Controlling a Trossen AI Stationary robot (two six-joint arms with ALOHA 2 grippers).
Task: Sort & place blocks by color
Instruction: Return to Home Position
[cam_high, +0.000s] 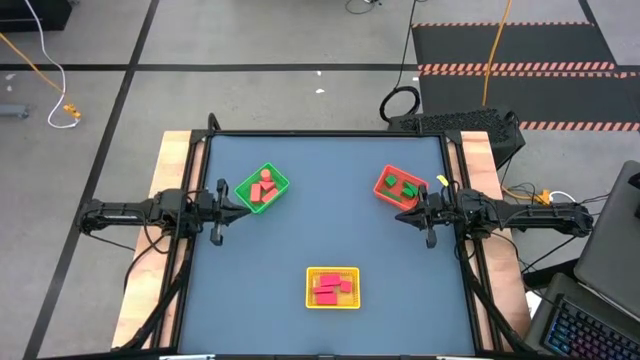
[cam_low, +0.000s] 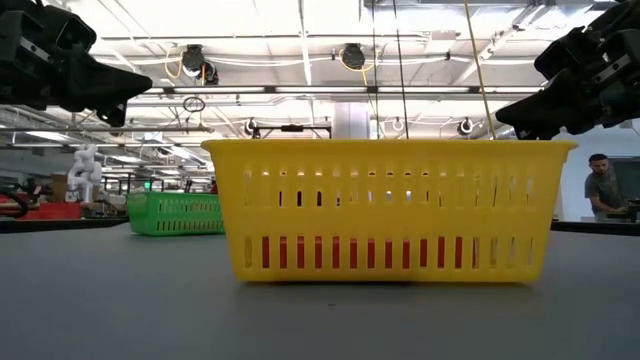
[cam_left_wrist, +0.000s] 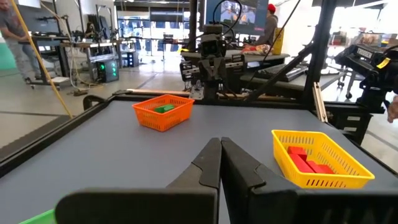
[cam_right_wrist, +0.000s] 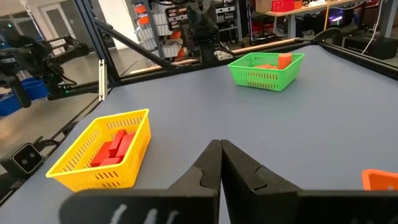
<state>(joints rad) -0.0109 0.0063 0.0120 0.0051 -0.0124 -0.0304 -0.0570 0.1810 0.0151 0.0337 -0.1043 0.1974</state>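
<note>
On the table (cam_high: 320, 225), the yellow basket (cam_low: 390, 205) sits nearest the front edge and holds the crimson blocks (cam_high: 328, 290). Farther back, the left claw (cam_left_wrist: 221, 143) hangs to the yellow basket's left and the right claw (cam_right_wrist: 221, 144) to its right. Both are clenched, fingers pressed together on nothing. Just beyond them, the green basket (cam_right_wrist: 264, 76), back-left of the yellow one, holds salmon blocks (cam_right_wrist: 283, 60). The orange basket (cam_left_wrist: 163, 118), back-right, holds green blocks (cam_left_wrist: 165, 108).
</note>
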